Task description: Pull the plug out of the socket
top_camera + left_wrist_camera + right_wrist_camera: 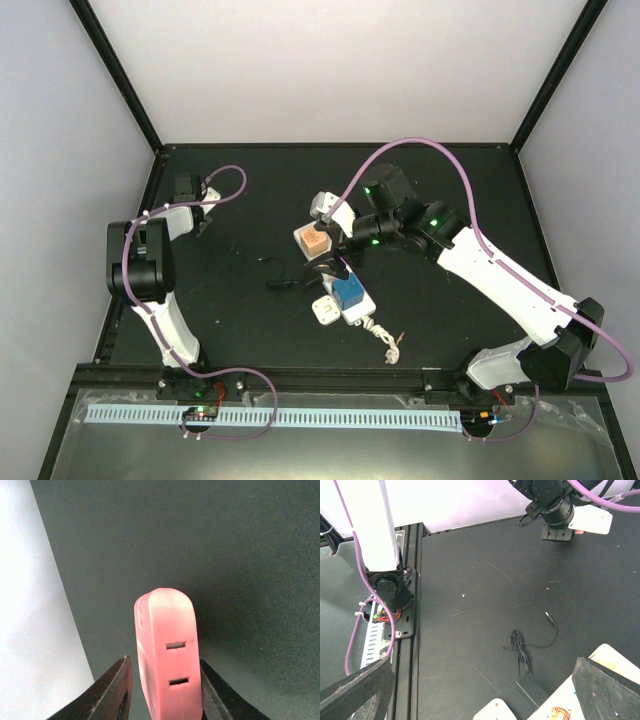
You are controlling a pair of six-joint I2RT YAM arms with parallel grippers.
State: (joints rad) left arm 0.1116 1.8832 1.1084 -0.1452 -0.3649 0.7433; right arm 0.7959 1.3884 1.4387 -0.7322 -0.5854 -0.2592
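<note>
The socket (340, 283) is a long white strip lying at an angle mid-table, with an orange-pink face and a blue face showing. Its bundled white cord (387, 343) lies at its near end. My right gripper (330, 262) hovers over the strip's middle, jaws wide open and empty. In the right wrist view (484, 670) the strip's corner (568, 705) shows at bottom right. My left gripper (193, 200) is at the far left, away from the strip. It is shut on a pink plug (170, 655) with two slots, held between its fingers (112, 692) above the table.
A small white cube adapter (325, 312) sits against the strip's near left side and also shows in the right wrist view (492, 711). A thin black cable (282, 276) lies left of the strip, also in the right wrist view (524, 647). Black frame posts stand at the back corners.
</note>
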